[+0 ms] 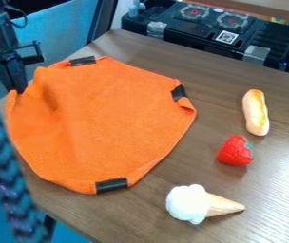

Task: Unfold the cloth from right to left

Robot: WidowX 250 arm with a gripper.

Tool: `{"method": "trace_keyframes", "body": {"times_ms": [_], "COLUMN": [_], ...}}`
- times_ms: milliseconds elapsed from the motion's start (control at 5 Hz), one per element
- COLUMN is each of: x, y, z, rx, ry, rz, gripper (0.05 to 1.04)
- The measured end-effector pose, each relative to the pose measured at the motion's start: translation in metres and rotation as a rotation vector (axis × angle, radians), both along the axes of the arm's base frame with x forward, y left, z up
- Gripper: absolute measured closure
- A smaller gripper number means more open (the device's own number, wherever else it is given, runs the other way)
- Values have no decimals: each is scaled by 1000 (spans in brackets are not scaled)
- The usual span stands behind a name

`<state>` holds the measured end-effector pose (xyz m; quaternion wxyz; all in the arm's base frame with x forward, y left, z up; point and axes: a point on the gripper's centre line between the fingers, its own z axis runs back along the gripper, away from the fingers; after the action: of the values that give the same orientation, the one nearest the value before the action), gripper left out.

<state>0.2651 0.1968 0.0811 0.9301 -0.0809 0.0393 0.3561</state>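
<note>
The pincer (pixel 20 90) is narrow, pinching the left side of one orange cloth (pixel 109 118), which lies along the tabletop's (pixel 172 168) left edge with three black strips (pixel 111 185) on its rim. To its right are three toys: one ice-cream cone (pixel 190 204), one strawberry (pixel 234 152) and, closest to the far edge, one bread roll (pixel 255 112).
</note>
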Motion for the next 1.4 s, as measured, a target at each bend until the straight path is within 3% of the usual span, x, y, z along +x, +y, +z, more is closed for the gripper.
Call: {"method": "trace_keyframes", "body": {"times_ms": [600, 800, 1200, 1400], "x": [-16, -18, -18, -18], "y": [7, 7, 15, 19], "z": [18, 18, 22, 22], "rx": [201, 205, 212, 213], "ry": [-72, -59, -6, 25], "rz": [35, 35, 100, 130], "gripper": [1007, 854, 288, 89]}}
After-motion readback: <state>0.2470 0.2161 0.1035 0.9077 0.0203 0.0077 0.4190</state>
